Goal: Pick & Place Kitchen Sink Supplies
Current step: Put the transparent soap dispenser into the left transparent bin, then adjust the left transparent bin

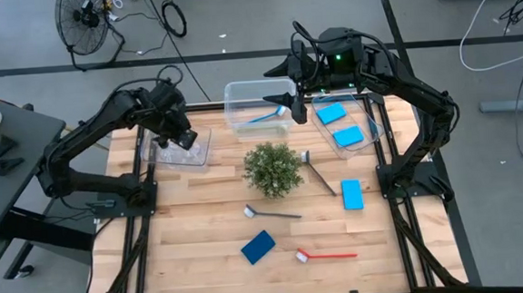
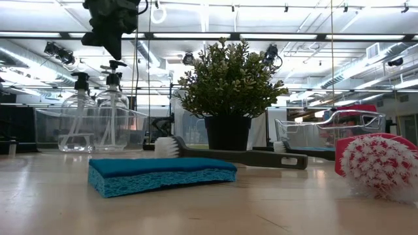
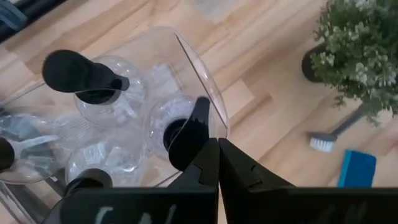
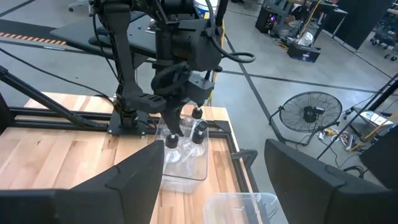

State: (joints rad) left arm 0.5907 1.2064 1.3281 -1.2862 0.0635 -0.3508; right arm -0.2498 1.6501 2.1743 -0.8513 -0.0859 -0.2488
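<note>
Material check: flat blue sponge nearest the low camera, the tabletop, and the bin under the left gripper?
Flat blue sponge: looks like porous cellulose foam, matte, pitted edge. Tabletop: pale wood planks with visible grain, probably a satin finish. Bin under the shut left gripper: clear glossy plastic, see-through walls.

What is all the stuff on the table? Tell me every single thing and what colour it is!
Sponges: four, blue; two in the right bin, one on the table by that bin, one near the front.
Brushes: four; blue one in the middle bin, two dark grey beside the plant, red one at the front.
Bottles: clear with black caps, in the left bin; count unclear.
Bins: three, clear; left, middle, right, along the back.
Plant: one, green, dark pot, table centre.
Table: one, light wood.
Left hand: shut, empty, above the bottles.
Right hand: open, empty, above the middle bin.
</note>
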